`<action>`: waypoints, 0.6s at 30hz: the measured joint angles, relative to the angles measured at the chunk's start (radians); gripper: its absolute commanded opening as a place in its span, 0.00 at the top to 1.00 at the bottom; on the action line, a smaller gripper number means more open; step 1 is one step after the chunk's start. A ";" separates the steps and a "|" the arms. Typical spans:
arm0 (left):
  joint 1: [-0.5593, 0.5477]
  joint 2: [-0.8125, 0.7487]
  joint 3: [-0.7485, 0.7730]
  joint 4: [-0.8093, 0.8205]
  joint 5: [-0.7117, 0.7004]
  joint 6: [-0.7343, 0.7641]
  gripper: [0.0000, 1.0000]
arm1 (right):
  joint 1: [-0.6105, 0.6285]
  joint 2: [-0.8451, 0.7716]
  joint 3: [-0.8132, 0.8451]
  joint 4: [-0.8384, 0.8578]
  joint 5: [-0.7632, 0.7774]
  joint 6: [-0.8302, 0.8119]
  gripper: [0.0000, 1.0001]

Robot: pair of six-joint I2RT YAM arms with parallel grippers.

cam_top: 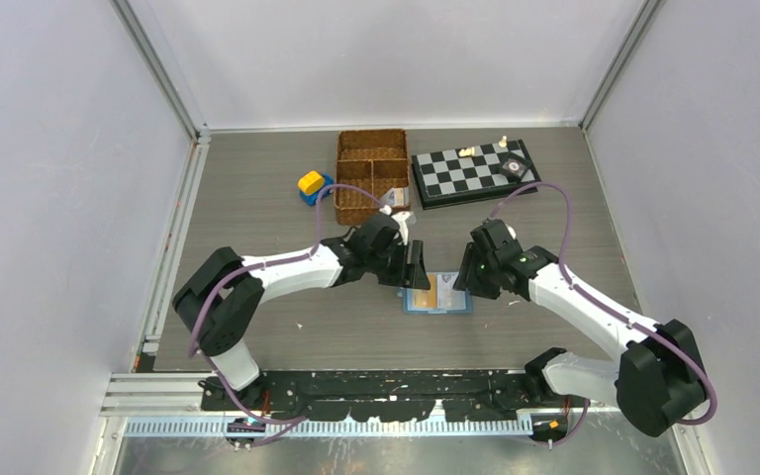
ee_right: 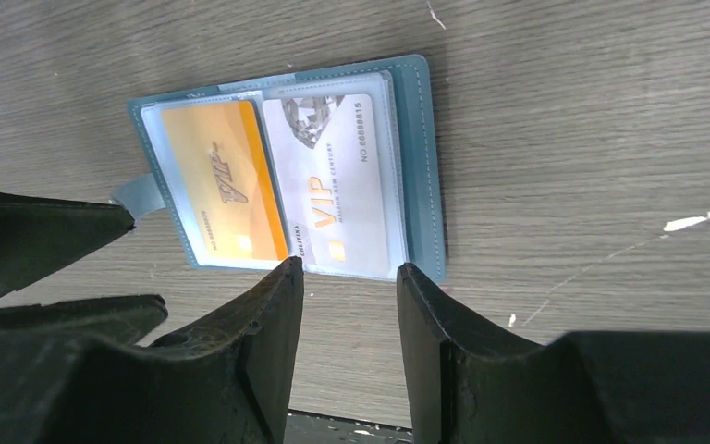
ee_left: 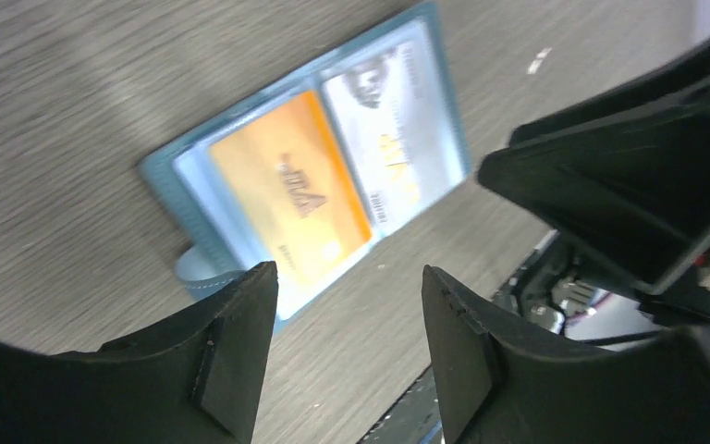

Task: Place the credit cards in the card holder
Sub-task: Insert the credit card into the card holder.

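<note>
Top external. Obs 1: Your card holder [cam_top: 438, 295] lies open on the table [cam_top: 257, 327], near centre, well nearer than the wicker basket [cam_top: 371, 174] and the chessboard [cam_top: 473, 172]. Your left gripper [cam_top: 408, 265] is at its left edge and your right gripper [cam_top: 468, 273] at its right.
Obs 2: Any loose cards?
Obs 1: A pale scrap [cam_top: 394, 202] at the basket's near right corner. Too small to call.

Left wrist. Obs 2: Blurred. Your left fingers are spread with nothing between them, hovering beside the holder. An orange card [ee_left: 287, 190] and a white card [ee_left: 393, 148] sit side by side in its pockets.

Right wrist. Obs 1: Sharper here. Both cards lie flat and fully sleeved. The snap tab [ee_right: 139, 194] sticks out on the orange side. Your right fingers are parted and empty, with the tips just short of the holder's edge.
Obs 2: Progress?
Obs 1: My judgement: two cards are in and you have none in hand. If that scrap is a card, it is what is left. If not, you look finished. The holder is not folded shut.
</note>
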 measured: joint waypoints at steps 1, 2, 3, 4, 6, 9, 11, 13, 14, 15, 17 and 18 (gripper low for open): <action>0.004 -0.006 0.000 -0.028 -0.016 0.010 0.39 | -0.008 0.003 -0.003 0.010 -0.016 -0.001 0.53; 0.009 -0.007 0.000 -0.051 -0.029 0.019 0.38 | -0.013 0.008 -0.006 0.018 -0.029 -0.002 0.51; 0.015 -0.007 0.000 -0.074 -0.040 0.028 0.38 | -0.018 0.013 -0.008 0.025 -0.041 -0.002 0.49; 0.019 -0.007 0.000 -0.098 -0.053 0.034 0.37 | -0.019 0.018 -0.012 0.032 -0.050 -0.004 0.45; 0.025 -0.007 0.000 -0.143 -0.079 0.048 0.37 | -0.019 0.031 -0.014 0.033 -0.056 -0.012 0.40; 0.030 -0.006 0.000 -0.188 -0.109 0.061 0.37 | -0.005 0.050 -0.011 0.027 -0.028 -0.024 0.33; 0.030 -0.003 0.000 -0.211 -0.126 0.066 0.37 | 0.016 0.077 0.002 0.012 0.006 -0.027 0.30; 0.029 0.001 0.000 -0.233 -0.145 0.076 0.37 | 0.042 0.105 0.018 0.001 0.038 -0.029 0.28; 0.029 0.003 0.000 -0.243 -0.156 0.080 0.37 | 0.058 0.120 0.027 -0.004 0.053 -0.029 0.28; 0.029 0.005 0.000 -0.253 -0.167 0.084 0.37 | 0.075 0.138 0.039 -0.008 0.069 -0.029 0.27; 0.029 0.005 0.000 -0.270 -0.185 0.088 0.36 | 0.101 0.168 0.058 -0.011 0.094 -0.028 0.26; 0.029 0.005 0.000 -0.275 -0.193 0.090 0.36 | 0.112 0.182 0.067 -0.011 0.105 -0.027 0.26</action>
